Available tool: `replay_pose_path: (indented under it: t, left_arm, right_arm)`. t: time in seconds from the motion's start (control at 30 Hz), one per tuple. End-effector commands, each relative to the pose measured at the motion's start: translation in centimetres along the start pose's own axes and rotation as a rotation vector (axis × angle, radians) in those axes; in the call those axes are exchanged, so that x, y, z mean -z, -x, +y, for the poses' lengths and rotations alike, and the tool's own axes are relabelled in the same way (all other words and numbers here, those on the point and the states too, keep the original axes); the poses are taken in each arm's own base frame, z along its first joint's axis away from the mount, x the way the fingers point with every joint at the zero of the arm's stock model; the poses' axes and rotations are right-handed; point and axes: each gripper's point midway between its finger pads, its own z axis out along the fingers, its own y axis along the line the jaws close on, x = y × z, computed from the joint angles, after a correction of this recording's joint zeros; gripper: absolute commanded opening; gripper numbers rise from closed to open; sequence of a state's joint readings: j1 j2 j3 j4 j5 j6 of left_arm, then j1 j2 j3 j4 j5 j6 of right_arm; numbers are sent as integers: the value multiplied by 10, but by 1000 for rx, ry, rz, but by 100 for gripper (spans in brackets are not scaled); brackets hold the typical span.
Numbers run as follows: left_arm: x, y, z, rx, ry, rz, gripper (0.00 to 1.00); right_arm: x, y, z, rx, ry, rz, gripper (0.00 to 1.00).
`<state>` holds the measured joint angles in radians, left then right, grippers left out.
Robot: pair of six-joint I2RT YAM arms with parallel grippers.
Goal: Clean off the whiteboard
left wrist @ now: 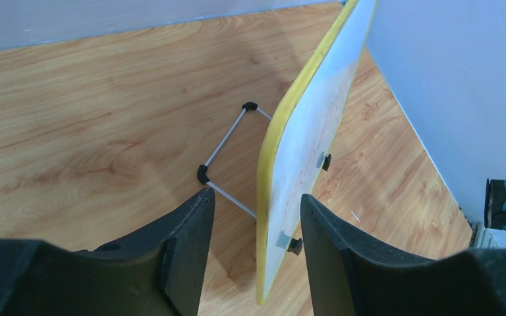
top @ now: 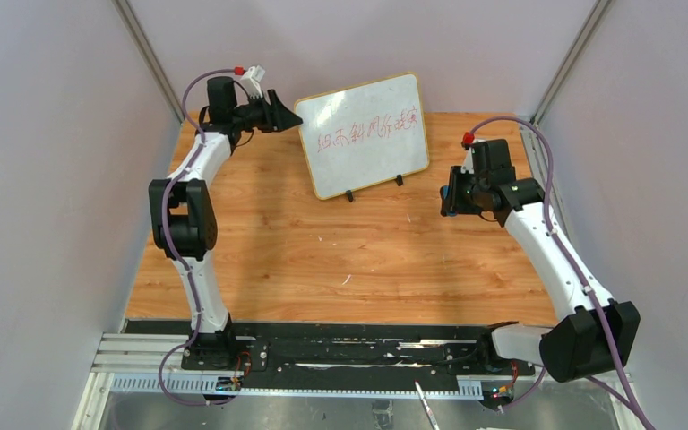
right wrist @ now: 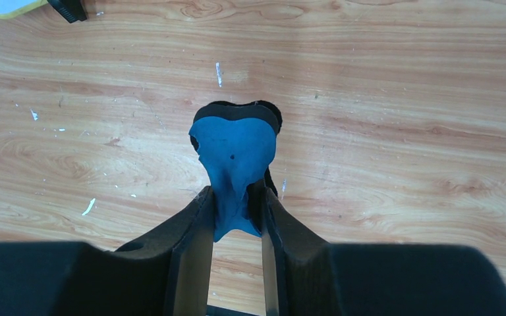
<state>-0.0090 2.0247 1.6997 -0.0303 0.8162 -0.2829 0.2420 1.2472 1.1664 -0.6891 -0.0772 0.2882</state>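
Observation:
The whiteboard (top: 363,134) stands tilted at the back middle of the wooden table, with red handwriting across its face and two small black feet. My left gripper (top: 285,115) is open at the board's upper left corner. In the left wrist view the board's yellow-edged corner (left wrist: 283,197) sits between the spread fingers of the left gripper (left wrist: 257,204), apart from both. My right gripper (top: 449,192) hovers to the right of the board, shut on a blue eraser (right wrist: 234,155) that sticks out past the fingertips of the right gripper (right wrist: 236,197).
The board's wire stand (left wrist: 227,155) props it up from behind. Grey walls enclose the table on the left, back and right (top: 645,134). A black rail (top: 358,349) runs along the near edge. Small white specks (right wrist: 89,207) lie on the wood.

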Motion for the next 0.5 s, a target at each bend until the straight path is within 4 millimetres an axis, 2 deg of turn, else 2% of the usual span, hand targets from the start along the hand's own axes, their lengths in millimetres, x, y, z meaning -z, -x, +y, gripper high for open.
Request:
replay_pose_path:
  t: [0.0, 0.23, 0.47]
  left_arm:
    - [-4, 12, -10, -29, -45, -29, 55]
    - [-9, 11, -8, -23, -35, -32, 54]
    - [-14, 9, -7, -10, -39, -38, 51]
  right_arm:
    - [5, 14, 3, 20, -8, -33, 1]
    - [-16, 42, 11, 75, 29, -87, 1]
    - [-38, 64, 19, 80, 67, -66, 1]
